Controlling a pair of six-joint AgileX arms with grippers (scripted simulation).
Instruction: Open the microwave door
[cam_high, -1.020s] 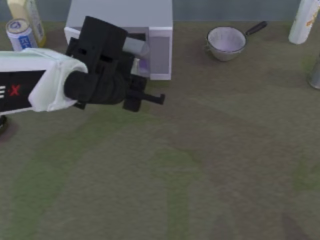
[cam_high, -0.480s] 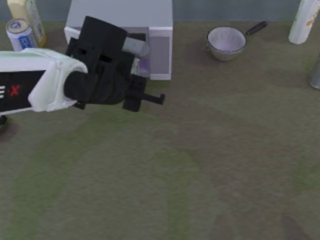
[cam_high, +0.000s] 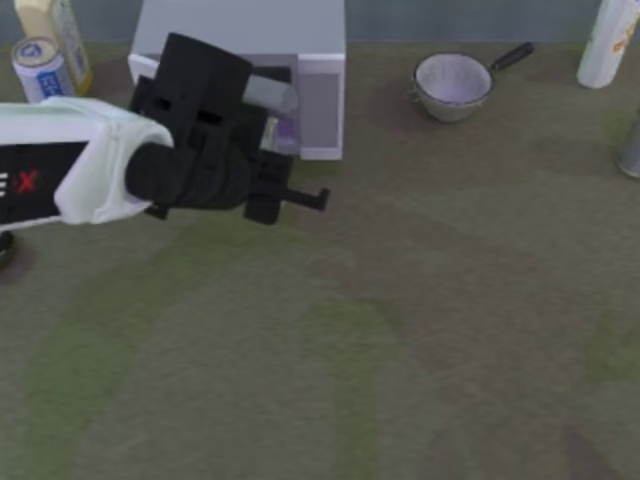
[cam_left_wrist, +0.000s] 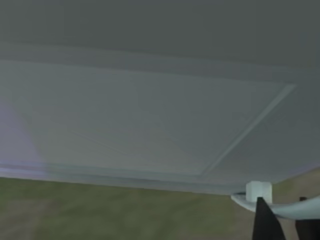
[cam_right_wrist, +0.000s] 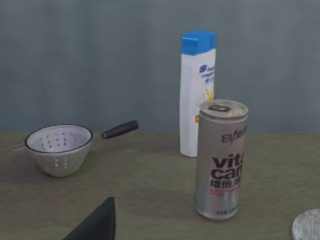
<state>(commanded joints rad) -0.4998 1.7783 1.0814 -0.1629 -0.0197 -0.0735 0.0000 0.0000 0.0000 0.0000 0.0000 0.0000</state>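
Observation:
The silver-grey microwave (cam_high: 240, 25) stands at the back left, and my left arm hides most of its front. A strip of purple interior (cam_high: 285, 132) shows beside the grey control panel (cam_high: 320, 105), so the door is ajar. In the left wrist view the microwave door (cam_left_wrist: 150, 115) fills the picture with its grey window. Its white handle strip (cam_left_wrist: 280, 207) runs right by my left gripper (cam_left_wrist: 285, 225), which is shut on it. From above, the left gripper (cam_high: 305, 197) sits just in front of the oven. My right gripper (cam_right_wrist: 102, 220) is out of the top view, parked at the right.
A white colander (cam_high: 453, 85) with a dark handle sits right of the microwave. A white bottle (cam_high: 610, 40) and a silver can (cam_high: 630, 145) stand at the far right. A blue-white can (cam_high: 38, 65) and a yellow bottle (cam_high: 55, 25) stand at the back left.
My left arm has crept a hair toward the front left, still at the door. Nothing else has moved.

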